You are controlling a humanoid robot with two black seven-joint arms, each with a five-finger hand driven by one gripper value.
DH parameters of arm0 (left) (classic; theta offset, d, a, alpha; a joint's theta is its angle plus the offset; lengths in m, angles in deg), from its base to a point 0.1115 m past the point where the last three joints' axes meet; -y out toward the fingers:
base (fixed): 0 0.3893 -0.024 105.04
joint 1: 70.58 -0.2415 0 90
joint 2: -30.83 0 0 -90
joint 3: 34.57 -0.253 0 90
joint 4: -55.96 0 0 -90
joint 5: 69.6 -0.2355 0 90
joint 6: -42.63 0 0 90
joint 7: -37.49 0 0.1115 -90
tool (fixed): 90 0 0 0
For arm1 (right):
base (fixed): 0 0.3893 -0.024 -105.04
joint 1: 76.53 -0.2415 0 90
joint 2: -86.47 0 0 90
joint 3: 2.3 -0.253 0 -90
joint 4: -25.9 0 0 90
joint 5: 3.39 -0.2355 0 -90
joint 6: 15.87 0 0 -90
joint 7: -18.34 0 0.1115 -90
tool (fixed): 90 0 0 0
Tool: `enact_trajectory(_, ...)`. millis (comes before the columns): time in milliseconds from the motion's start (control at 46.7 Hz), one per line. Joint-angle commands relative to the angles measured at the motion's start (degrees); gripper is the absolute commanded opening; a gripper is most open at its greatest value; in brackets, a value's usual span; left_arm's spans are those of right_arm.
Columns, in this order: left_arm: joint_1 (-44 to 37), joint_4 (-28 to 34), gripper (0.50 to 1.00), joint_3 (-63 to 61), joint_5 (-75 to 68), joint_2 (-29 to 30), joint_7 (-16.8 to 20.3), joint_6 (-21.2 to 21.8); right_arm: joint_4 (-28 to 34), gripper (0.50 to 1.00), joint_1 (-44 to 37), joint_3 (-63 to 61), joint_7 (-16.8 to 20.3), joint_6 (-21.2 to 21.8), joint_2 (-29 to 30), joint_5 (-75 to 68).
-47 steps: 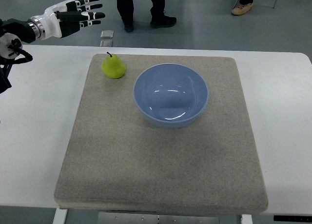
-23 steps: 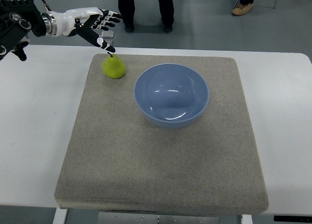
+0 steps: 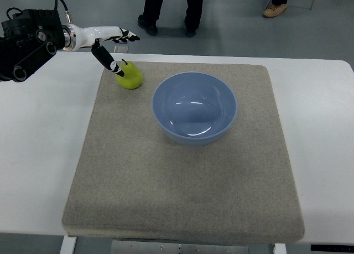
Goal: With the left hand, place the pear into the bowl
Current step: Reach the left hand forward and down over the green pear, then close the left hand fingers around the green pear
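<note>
Just beside left hand (image 3: 108, 41), pear (image 3: 129, 76) on mat, thumb touching it, fingers spread.

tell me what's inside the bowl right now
Nothing: the bowl shows only its bare blue inside with light glare. The pear sits outside it on the mat, by the left hand. What lies under the bowl is hidden.

The pear (image 3: 130, 76) stands at the far left corner of the grey mat (image 3: 182, 182), near the blue bowl (image 3: 194, 107) but apart from it. The left hand (image 3: 108, 41) hangs over the pear's far-left side. Mat between pear and bowl is bare.
</note>
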Motion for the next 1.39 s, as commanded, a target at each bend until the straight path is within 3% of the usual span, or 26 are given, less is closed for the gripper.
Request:
enact_trajectory(0,-0.24,0.35,0.992,0.08,-3.31,-0.13,-0.02,0.17,0.0,0.924,0.0,0.0,-0.06,0.0,0.0,0.0)
enact_trajectory(86,-0.41,0.53,0.992,0.08,-4.2,-0.74,-0.11,0.69,0.0,0.924,0.0,0.0,0.03,0.0,0.0,0.0)
enact_trajectory(279,-1.73,1.5,0.992,-1.15,-4.46,-3.64,-0.37,6.4,0.0,0.924,0.0,0.0,0.03,0.0,0.0,0.0)
enact_trajectory(579,-1.91,4.13,0.992,-3.26,-4.46,-6.1,-0.55,7.46,0.0,0.924,0.0,0.0,-0.06,0.0,0.0,0.0)
enact_trajectory(771,-2.08,5.89,0.988,-4.14,-4.46,-6.9,-0.55,10.27,0.0,0.924,0.0,0.0,0.03,0.0,0.0,0.0)
enact_trajectory(1371,-3.93,6.24,0.981,-5.46,-4.11,-8.13,-0.63,10.36,0.0,0.924,0.0,0.0,0.03,0.0,0.0,0.0)
